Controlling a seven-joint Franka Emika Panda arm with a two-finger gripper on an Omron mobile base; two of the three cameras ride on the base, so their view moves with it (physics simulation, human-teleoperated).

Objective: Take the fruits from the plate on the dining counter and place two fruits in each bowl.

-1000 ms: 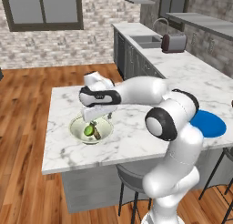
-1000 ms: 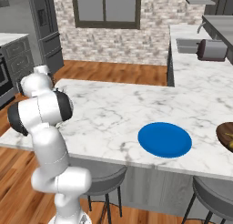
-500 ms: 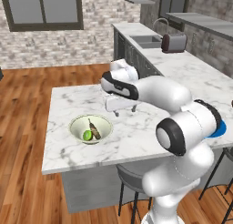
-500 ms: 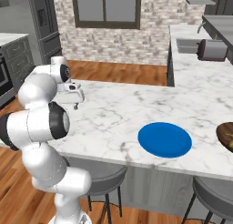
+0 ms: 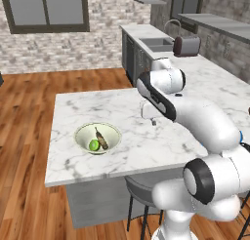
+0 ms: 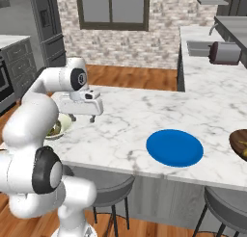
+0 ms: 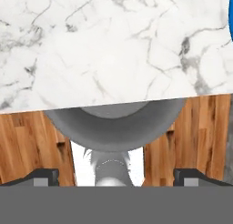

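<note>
On the white marble dining counter (image 5: 122, 107) stands a cream bowl (image 5: 97, 138) holding a green lime (image 5: 93, 145) and a brown bottle (image 5: 101, 136). In the right base view the bowl (image 6: 59, 127) peeks out behind my arm. The flat blue plate (image 6: 174, 147) lies bare near the counter's front edge; its rim (image 7: 231, 18) shows in the hand view. My gripper (image 5: 148, 119) (image 6: 82, 118) hangs open and empty over the marble, right of the bowl and left of the plate. In the hand view its fingertips (image 7: 45, 175) stand wide apart.
Grey bar stools (image 6: 103, 183) (image 5: 141, 185) sit under the counter's front edge, with wood floor below. A dark brown round thing (image 6: 240, 142) lies at the counter's right end. A toaster (image 5: 187, 45) and a sink stand on the back counter.
My arm has swung right, from directly above the bowl to over the bare marble between bowl and plate. The jaws have stayed open and empty.
</note>
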